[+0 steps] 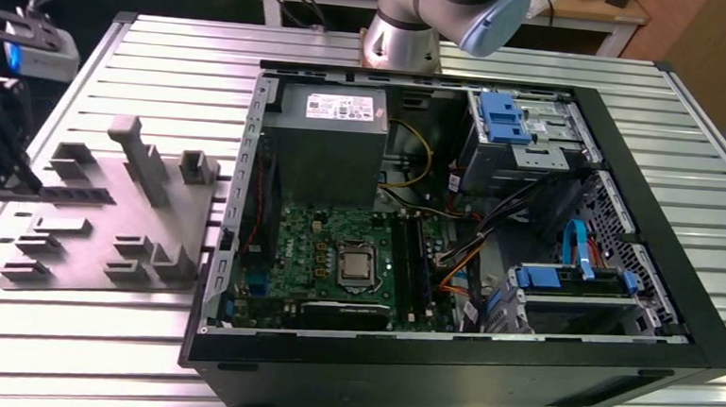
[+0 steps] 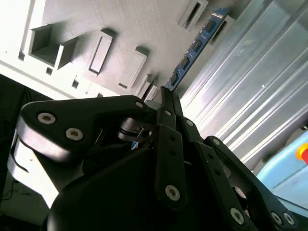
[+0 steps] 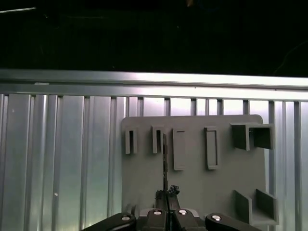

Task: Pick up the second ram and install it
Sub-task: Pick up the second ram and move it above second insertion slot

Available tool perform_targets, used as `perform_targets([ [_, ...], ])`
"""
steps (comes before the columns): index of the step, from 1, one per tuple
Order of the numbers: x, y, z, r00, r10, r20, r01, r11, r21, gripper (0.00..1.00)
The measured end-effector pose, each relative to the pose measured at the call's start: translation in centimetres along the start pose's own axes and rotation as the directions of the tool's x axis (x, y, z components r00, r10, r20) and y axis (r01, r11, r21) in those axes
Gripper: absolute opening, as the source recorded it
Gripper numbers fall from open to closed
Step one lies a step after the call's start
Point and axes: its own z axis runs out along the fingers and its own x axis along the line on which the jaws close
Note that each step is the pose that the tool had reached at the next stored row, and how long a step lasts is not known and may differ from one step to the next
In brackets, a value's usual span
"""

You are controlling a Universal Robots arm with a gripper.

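My gripper (image 2: 166, 95) is pinched shut near the middle of the ram (image 2: 198, 44). The ram's long axis runs straight out from my fingertips, edge-on over the grey tray (image 3: 202, 192).

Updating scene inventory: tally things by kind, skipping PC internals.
Grey tray: 1
RAM stick, gripped: 1
PC case: 1
Gripper: 1
Total: 4

Thin blue-green second ram (image 2: 195, 48), apparently held edgewise
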Motion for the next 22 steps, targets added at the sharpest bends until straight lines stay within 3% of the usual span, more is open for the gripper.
perform_targets([
  [10, -0.13, 0.15, -4.52, 1.0, 0.0, 0.0005, 0.0, 1.0, -0.0001, 0.11],
  [19, -0.24, 0.27, -8.09, 1.0, 0.0, 0.0008, 0.0, 1.0, 0.0, 0.11],
  [20, -0.28, 0.32, -9.45, 1.0, 0.0, 0.0008, 0.0, 1.0, -0.0001, 0.11],
  [22, -0.29, 0.32, -9.47, 1.0, 0.0, 0.001, 0.0, 1.0, 0.0, 0.11],
])
